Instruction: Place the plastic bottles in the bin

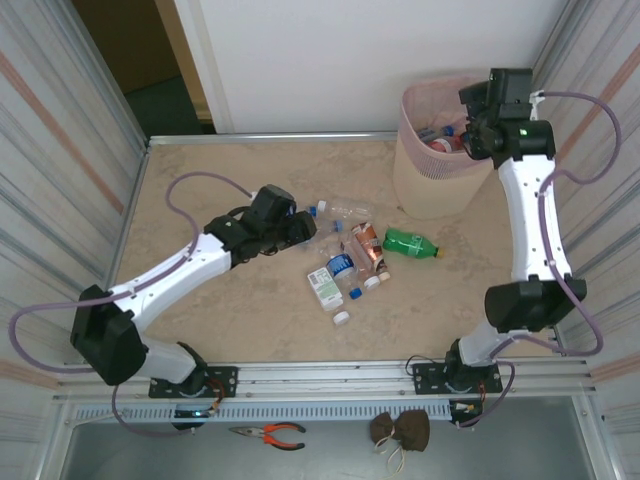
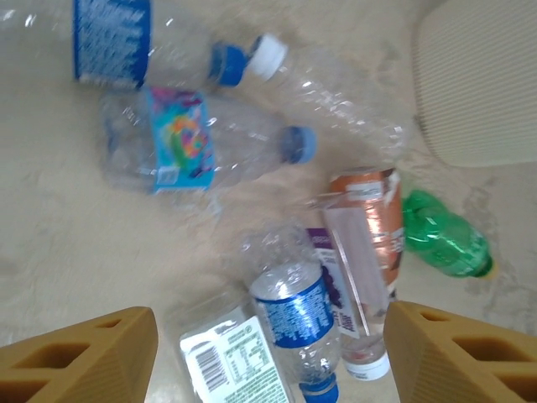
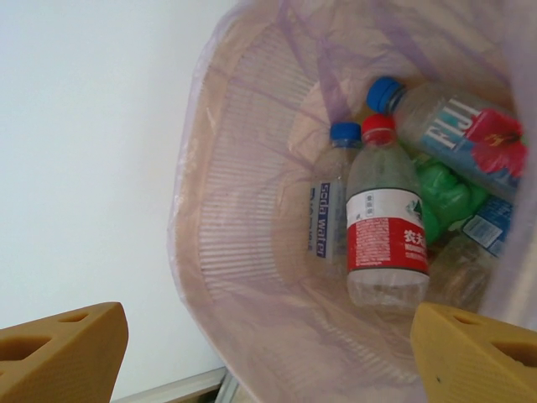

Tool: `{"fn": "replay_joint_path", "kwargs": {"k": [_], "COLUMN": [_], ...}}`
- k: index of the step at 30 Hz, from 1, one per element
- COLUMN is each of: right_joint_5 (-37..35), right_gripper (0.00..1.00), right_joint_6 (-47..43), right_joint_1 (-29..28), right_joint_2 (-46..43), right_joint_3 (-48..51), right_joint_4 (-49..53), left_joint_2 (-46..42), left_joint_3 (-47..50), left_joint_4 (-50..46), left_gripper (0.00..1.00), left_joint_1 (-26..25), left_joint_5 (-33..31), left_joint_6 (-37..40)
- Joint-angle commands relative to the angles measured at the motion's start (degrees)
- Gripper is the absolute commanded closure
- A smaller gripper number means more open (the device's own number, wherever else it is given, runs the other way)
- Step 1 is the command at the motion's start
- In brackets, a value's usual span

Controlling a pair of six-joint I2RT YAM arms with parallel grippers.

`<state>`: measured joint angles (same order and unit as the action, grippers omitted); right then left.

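**Left arm lines up on the next bottle, right arm waits over the bin**

The task looks partly done. Several bottles [image 3: 386, 227] already lie in the bin [image 1: 430, 190] at the far right corner of the tabletop [image 1: 250, 170], and a loose cluster waits near the middle.

The step in hand seems to be a fresh pick. The left tool [image 1: 300, 228] hangs over the cluster's left side with its fingers apart and nothing held. From the wrist, a blue-labelled bottle [image 2: 294, 323] lies between them, touching neither. The next move probably calls for lowering and closing across that bottle's body without catching the neighbours pressed against it. A green bottle [image 1: 410, 243] lies on the side towards the bin.

The left arm stretches diagonally from the near left corner, wrist tipped down. The right arm reaches along the right edge. The right tool [image 3: 268, 348] is spread wide and empty above the bin's mouth.
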<state>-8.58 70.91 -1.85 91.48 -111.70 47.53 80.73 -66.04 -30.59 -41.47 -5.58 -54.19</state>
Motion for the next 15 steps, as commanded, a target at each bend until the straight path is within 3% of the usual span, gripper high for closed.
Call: {"fn": "replay_joint_path", "kwargs": {"k": [1, 8, 15], "right_joint_5": [-1.97, -1.09, 1.19], "right_gripper": [0.14, 0.14, 0.14], "right_joint_6": [-2.27, -3.02, -3.19], "right_joint_1": [0.66, 2.16, 4.69], "right_joint_2": [-4.45, -10.68, -14.78], "right_joint_3": [3.73, 11.45, 16.67], "right_joint_4": [-1.91, -2.67, -3.34], "left_joint_2": [3.23, 8.52, 12.07], "left_joint_3": [-3.76, -3.1, -0.22], "left_joint_4": [-10.27, -12.13, -7.03], "left_gripper": [0.28, 0.26, 0.23], "left_joint_1": [-1.94, -5.65, -8.18], "left_joint_5": [-5.13, -3.32, 1.23], "left_joint_6": [-9.25, -15.09, -18.29]}}
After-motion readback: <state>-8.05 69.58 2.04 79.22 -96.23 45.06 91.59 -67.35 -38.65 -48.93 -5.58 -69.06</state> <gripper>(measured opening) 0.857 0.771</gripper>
